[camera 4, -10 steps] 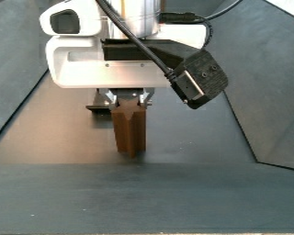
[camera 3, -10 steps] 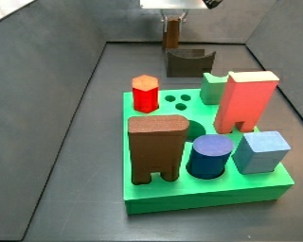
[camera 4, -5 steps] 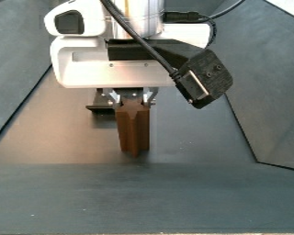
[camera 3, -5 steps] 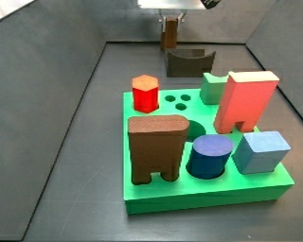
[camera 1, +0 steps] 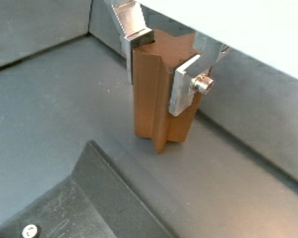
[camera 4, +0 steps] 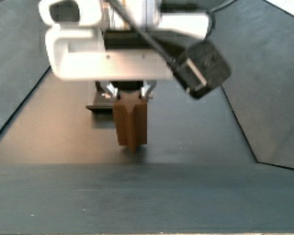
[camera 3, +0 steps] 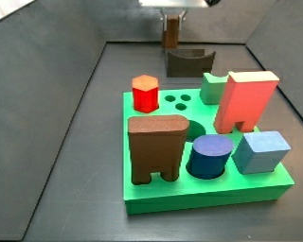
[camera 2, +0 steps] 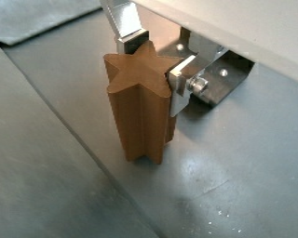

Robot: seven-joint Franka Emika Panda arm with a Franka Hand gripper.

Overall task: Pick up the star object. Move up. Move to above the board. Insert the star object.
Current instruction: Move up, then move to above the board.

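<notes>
The star object (camera 1: 159, 98) is a slim brown ridged column, upright. My gripper (camera 1: 164, 56) is shut on its upper part, with one silver finger (camera 1: 137, 33) on each side; both wrist views show this, and its star-shaped top shows in a wrist view (camera 2: 139, 79). In a side view the gripper (camera 3: 173, 21) holds the star object (camera 3: 172, 36) at the far end of the bin, behind the board (camera 3: 192, 200). In a side view the star object (camera 4: 132, 124) hangs under the gripper (camera 4: 130, 94), its foot close to the floor. The board is a bright green slab with cut-outs.
The dark fixture (camera 3: 187, 62) stands between the star object and the board; its base shows in a wrist view (camera 1: 77, 200). On the board stand a red hexagon (camera 3: 145, 93), a big brown arched block (camera 3: 155, 146), a tall red block (camera 3: 248, 101), a blue cylinder (camera 3: 210, 156), a light blue cube (camera 3: 261, 151).
The gripper and the star object in it have risen a little; the jaws stay shut on it. Nothing on the board has moved.
</notes>
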